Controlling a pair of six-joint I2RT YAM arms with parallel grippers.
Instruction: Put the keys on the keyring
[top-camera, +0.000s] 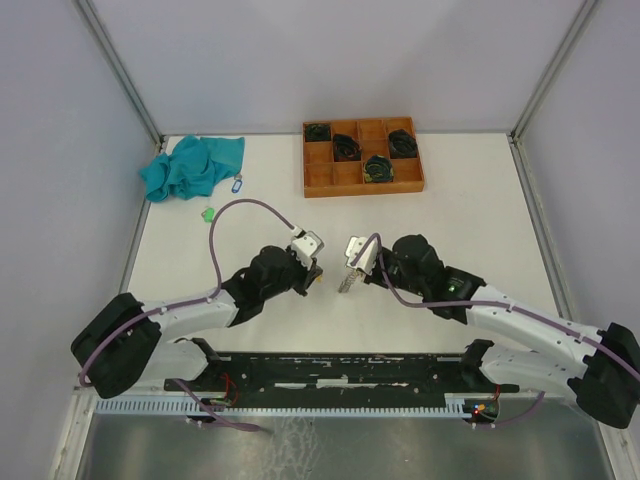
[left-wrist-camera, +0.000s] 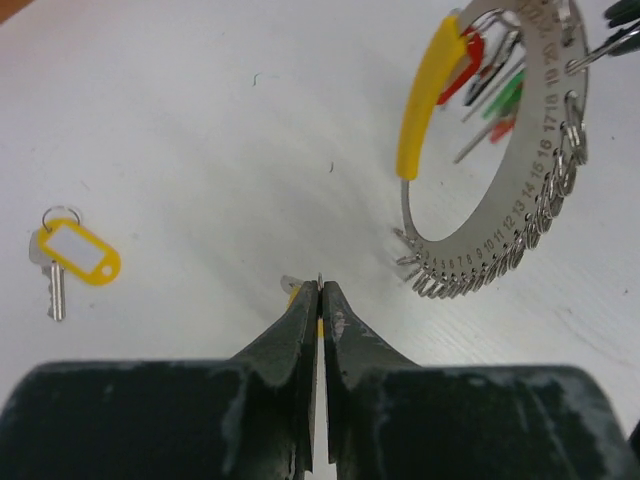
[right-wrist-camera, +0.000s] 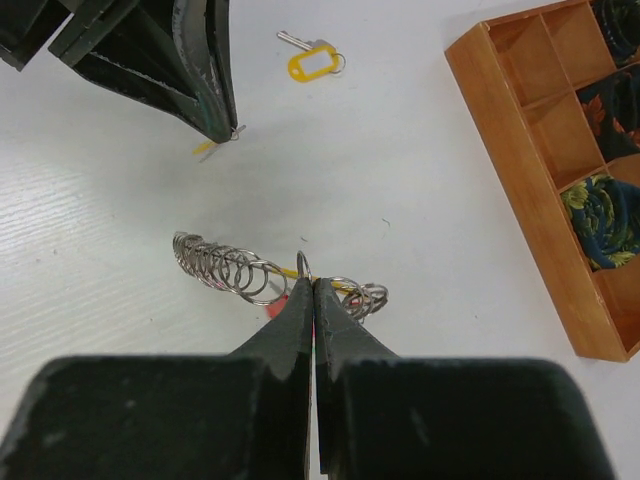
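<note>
We see the left fingers (left-wrist-camera: 290, 335) clamped on a yellow-tagged key (right-wrist-camera: 204, 149) over the middle of the worktop (top-camera: 480, 200), toward its near edge. The right fingers (right-wrist-camera: 285, 325) pinch the numbered keyring (left-wrist-camera: 540, 150) just beside. A second yellow-tagged key (left-wrist-camera: 75, 255) lies loose nearby.

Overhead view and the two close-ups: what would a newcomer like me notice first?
At mid-table the two grippers nearly meet: the right gripper holds a numbered metal keyring fringed with small rings, while the left gripper pinches a small yellow piece. A yellow-tagged key lies loose on the white table nearby, and at the far side sit a compartmented wooden tray and a crumpled teal cloth.
</note>
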